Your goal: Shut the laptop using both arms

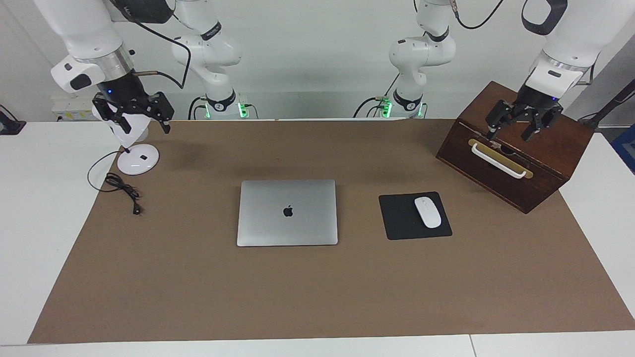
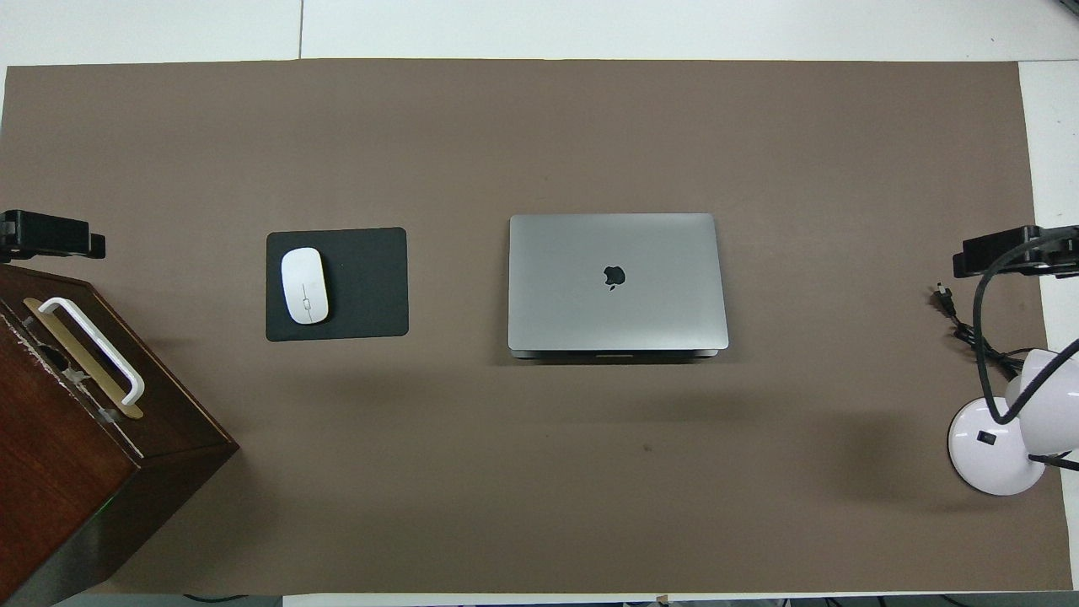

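The silver-grey laptop (image 1: 287, 212) lies in the middle of the brown mat with its lid down flat and the dark apple logo facing up. It also shows in the overhead view (image 2: 615, 282). My left gripper (image 1: 509, 137) hangs open in the air over the wooden box (image 1: 526, 148), well away from the laptop; its tip shows in the overhead view (image 2: 50, 236). My right gripper (image 1: 145, 130) hangs open in the air to one side of the white lamp base (image 1: 138, 159) at the right arm's end of the table; it also shows in the overhead view (image 2: 1011, 253). Neither gripper holds anything.
A black mouse pad (image 1: 404, 223) with a white mouse (image 1: 427, 212) lies beside the laptop toward the left arm's end. The dark wooden box has a white handle (image 1: 497, 160). A black cable (image 1: 121, 188) lies by the lamp. The brown mat (image 1: 317, 297) covers the table.
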Available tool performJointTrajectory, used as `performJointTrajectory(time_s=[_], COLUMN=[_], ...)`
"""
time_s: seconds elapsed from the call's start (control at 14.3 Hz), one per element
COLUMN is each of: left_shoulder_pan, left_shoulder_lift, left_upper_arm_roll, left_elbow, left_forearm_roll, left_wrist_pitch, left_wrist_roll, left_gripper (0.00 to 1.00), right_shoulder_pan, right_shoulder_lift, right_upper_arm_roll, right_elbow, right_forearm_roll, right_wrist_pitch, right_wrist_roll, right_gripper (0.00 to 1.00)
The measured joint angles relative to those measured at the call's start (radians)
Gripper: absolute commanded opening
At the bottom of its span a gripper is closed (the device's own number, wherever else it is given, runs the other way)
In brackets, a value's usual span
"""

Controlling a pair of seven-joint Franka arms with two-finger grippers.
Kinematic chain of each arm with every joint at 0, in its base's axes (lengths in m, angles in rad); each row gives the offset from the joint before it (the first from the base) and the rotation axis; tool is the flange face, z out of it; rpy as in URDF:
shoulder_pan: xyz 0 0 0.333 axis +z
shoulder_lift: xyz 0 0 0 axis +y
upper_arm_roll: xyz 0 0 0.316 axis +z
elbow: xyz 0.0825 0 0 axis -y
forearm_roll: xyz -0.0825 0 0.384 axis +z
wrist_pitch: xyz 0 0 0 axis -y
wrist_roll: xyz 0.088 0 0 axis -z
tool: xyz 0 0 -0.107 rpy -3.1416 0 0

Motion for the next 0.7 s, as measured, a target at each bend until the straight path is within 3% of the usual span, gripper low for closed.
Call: performJointTrajectory(time_s=[0.7], left_shoulder_pan=[0.005], left_shoulder_lift=[0.021], left_upper_arm_roll=[-0.002], left_elbow=[0.0], left_forearm_roll=[0.02], left_wrist_pitch=[-0.005], left_wrist_roll=[0.0], left_gripper=[1.0], right_shoulder_pan=[-0.034], right_shoulder_lift=[0.0], right_upper_arm_roll=[-0.006], right_elbow=[-0.002], right_forearm_roll=[0.0], right_wrist_pitch=[0.0], right_wrist_roll=[-0.069], right_gripper=[1.0])
